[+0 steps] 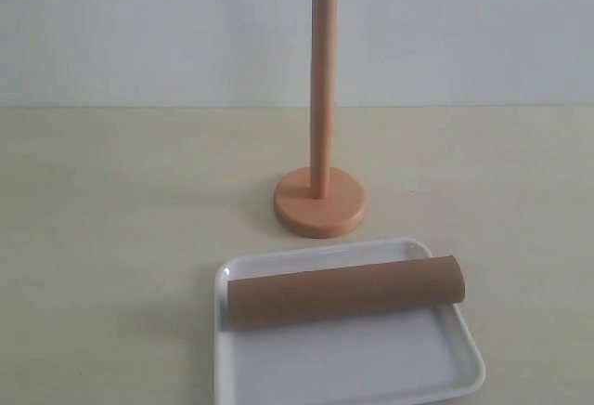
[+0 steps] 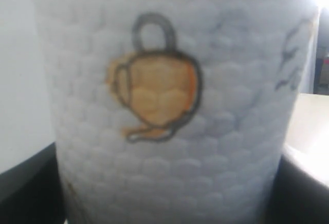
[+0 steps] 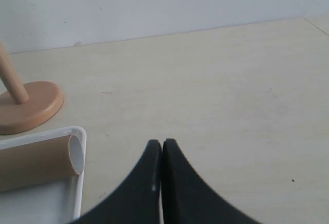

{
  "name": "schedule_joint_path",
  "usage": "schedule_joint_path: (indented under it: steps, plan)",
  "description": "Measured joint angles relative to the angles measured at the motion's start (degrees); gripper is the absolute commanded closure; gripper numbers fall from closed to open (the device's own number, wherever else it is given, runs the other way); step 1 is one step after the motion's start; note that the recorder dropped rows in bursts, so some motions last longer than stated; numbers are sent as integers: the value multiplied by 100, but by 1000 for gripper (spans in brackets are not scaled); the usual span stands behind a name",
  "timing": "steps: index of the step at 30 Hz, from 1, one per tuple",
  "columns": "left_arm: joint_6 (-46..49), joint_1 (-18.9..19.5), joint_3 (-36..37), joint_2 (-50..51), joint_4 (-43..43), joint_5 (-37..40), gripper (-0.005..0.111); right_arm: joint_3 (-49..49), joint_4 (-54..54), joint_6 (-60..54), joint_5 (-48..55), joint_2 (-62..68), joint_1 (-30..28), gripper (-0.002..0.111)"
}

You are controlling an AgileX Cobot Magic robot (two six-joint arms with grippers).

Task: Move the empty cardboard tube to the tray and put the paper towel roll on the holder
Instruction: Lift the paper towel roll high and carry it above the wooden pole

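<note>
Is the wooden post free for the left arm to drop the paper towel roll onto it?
Probably yes: the post stands bare, and the cardboard tube lies apart on the tray; the roll looks gripped.

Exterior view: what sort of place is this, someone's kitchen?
Probably a staged test bench, not a kitchen: a plain pale table against a blank white wall, bearing only a wooden holder and a white tray with a cardboard tube lying on it.

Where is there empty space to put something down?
The table is bare left of the holder and tray, and right of them too. The tray's near half, before the cardboard tube, is free. Between holder base and tray is tight.
</note>
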Motion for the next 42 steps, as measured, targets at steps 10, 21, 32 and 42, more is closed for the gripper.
schedule_joint_path:
  steps: [10,21,32,42]
  plan:
    - [-448,43,0,-267,793,-723,103,0,0,0,0,0,0,108]
    - [-440,-475,0,-477,703,-1126,103,0,0,0,0,0,0,108]
    - [564,-1295,-129,-14,263,337,103,0,0,0,0,0,0,108]
    - [1369,-1308,-129,200,47,212,103,0,0,0,0,0,0,108]
